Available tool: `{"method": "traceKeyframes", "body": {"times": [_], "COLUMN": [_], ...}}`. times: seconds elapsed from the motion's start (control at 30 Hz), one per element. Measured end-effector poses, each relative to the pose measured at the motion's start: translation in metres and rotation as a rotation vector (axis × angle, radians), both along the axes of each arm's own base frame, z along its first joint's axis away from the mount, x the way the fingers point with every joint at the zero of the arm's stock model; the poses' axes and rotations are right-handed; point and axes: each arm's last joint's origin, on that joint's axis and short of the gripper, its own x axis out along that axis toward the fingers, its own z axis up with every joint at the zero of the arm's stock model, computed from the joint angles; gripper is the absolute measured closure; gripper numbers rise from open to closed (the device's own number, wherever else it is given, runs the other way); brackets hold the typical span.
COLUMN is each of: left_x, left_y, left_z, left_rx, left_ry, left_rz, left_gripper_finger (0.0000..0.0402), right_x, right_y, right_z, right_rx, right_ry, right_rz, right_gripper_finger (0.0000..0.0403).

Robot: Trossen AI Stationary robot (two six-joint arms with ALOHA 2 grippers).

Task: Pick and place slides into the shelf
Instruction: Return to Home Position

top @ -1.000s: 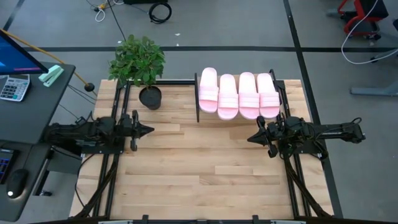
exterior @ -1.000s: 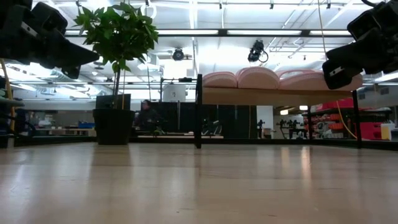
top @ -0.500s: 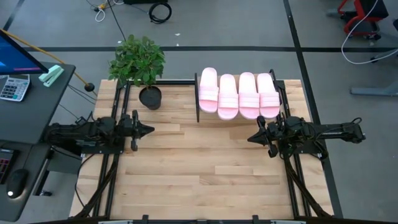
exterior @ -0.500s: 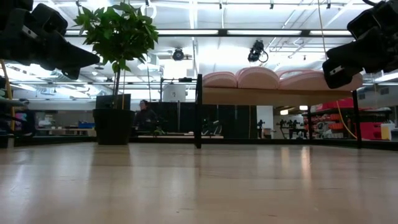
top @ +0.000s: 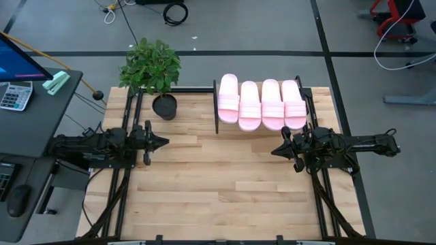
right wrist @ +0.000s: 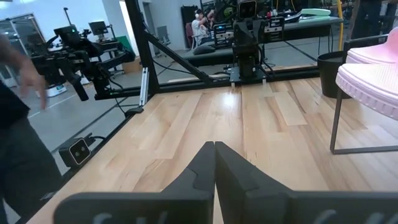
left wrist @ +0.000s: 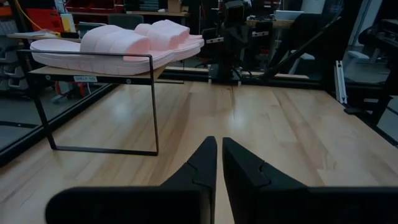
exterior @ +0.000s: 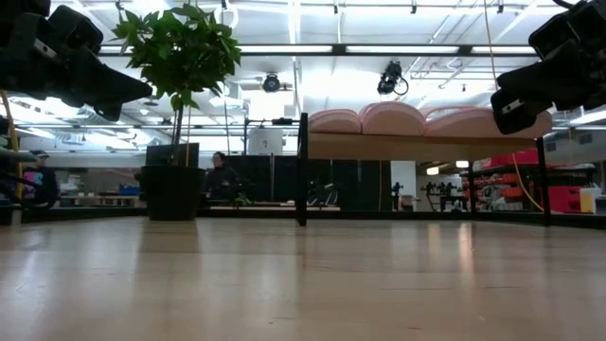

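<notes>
Several pale pink slides lie side by side, soles down, on the top panel of the shelf, which stands on thin black legs at the table's far side. In the low view the slides sit on the wooden panel. My left gripper hovers shut at the table's left, pointing level toward the right. My right gripper hovers shut at the right, pointing level toward the left, nearer than the shelf. Both wrist views show the fingers together, with nothing between them.
A potted plant stands at the far left of the table, left of the shelf. The wooden tabletop stretches between the two arms. A desk with a calculator sits beyond the left edge. A person stands beside the table.
</notes>
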Motion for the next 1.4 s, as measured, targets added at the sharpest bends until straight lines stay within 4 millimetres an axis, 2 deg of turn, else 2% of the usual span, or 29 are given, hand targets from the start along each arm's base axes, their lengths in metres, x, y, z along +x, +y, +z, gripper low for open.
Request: {"method": "traceKeyframes", "body": {"times": [0.2, 0.6, 1.07, 1.4], "left_x": [0.0000, 0.0000, 0.0000, 0.0000], "left_y": [0.0000, 0.0000, 0.0000, 0.0000], "left_z": [0.0000, 0.0001, 0.0001, 0.0001], "left_rx": [0.000, 0.001, 0.001, 0.001], "left_ry": [0.000, 0.000, -0.001, -0.001], "left_rz": [0.000, 0.000, 0.000, 0.000], "left_gripper_finger": [0.0376, 0.0361, 0.0378, 0.0363], "right_x": [0.0000, 0.0000, 0.0000, 0.0000], "right_y": [0.0000, 0.0000, 0.0000, 0.0000], "right_z": [0.0001, 0.0002, 0.0002, 0.0001], "right_rx": [0.000, 0.000, 0.000, 0.000], "right_ry": [0.000, -0.001, -0.001, 0.000], "right_rz": [0.000, 0.000, 0.000, 0.000], "right_gripper_finger": [0.0389, 0.0389, 0.0389, 0.0389]}}
